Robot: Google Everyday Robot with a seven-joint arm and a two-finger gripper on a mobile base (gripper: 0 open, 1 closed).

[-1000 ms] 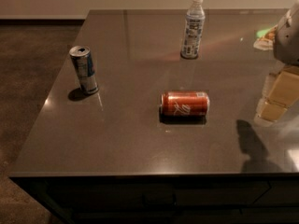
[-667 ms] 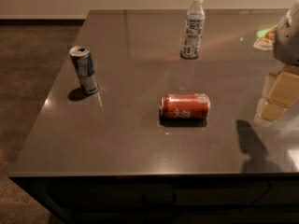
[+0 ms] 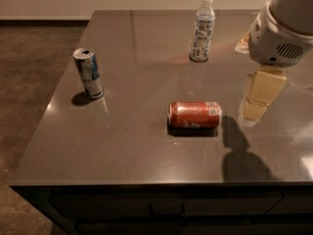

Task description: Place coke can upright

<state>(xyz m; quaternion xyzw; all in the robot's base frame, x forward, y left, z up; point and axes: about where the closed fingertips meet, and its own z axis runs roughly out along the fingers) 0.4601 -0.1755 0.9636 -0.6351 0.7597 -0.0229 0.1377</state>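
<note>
The tool now hangs further left over the right side of the tabletop, nearer the coke can than a second ago, yet apart from it. The arm's white housing reaches further into view, and its shadow lies closer to the can.

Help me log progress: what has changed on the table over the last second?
The gripper has shifted left, closer to the coke can, and now hangs just right of it without touching. Nothing was taken hold of or let go. The coke can still lies on its side, and the blue can and the bottle stand where they were on the table.
</note>
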